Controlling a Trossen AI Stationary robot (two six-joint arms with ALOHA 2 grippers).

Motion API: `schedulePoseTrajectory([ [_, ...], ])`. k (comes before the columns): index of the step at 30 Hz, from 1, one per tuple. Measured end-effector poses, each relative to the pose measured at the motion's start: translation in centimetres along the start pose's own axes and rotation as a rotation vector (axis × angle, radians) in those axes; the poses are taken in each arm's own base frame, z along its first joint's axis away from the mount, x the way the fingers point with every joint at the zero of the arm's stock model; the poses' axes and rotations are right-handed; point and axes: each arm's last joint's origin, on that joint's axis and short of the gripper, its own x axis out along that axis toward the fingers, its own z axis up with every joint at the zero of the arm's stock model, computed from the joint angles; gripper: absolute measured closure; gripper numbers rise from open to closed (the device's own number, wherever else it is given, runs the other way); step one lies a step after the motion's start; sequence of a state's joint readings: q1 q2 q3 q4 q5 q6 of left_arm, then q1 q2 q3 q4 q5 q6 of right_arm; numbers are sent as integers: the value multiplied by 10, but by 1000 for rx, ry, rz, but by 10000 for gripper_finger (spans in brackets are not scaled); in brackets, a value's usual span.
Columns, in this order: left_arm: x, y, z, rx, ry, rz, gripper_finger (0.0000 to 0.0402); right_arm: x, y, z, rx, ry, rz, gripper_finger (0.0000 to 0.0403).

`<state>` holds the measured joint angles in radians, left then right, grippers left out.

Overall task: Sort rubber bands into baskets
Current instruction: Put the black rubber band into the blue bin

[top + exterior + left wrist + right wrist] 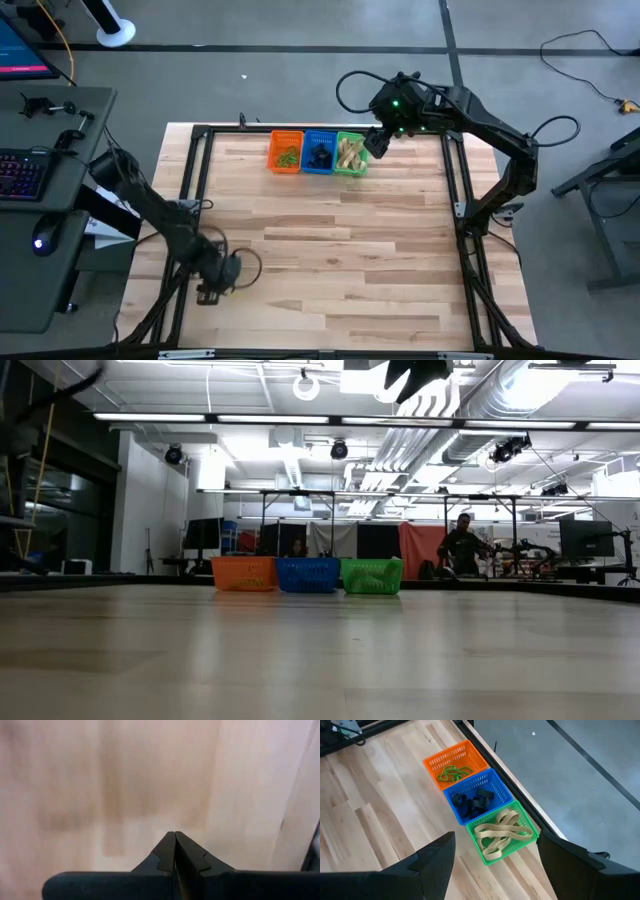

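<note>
Rubber bands all look binned already: green bands (451, 771) in the orange basket (454, 756), black bands (472, 803) in the blue basket (490, 781), tan bands (500, 833) in the green basket (530, 832). Starting from the business ends: the right gripper (495, 855) hangs above and just beside the green basket at the far edge of the table (350, 250), fingers spread wide with nothing between them, looking down at a slant on the row of 3. The left gripper (175, 851) is way over at the near left part of the table, well apart from the baskets, with its 2 fingertips pressed flat together. I can't see any band pinched in there, just bare wood past the tips, though that view is pretty smeary. Scanning the tabletop from above and from table height, I don't spot a single loose band anywhere, so my read is the sorting step is basically finished, or at its very tail end. If anything's left, the next move would call for finding a stray loop on the wood and pinching it low and flat, since these things are thin. Otherwise the right arm just needs to pull back clear of the baskets. There's a person (462, 545) standing way off in the room behind, nowhere near the table.
</note>
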<state>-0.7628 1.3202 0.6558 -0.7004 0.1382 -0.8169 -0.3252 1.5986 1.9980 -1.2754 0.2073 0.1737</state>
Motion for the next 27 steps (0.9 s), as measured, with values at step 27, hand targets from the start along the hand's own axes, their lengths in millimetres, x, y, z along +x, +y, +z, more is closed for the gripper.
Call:
schedulePoseTrajectory([
  [27, -8, -24, -21, -13, 104, 13, 243, 0, -1, 0, -50, 0, -1, 133],
])
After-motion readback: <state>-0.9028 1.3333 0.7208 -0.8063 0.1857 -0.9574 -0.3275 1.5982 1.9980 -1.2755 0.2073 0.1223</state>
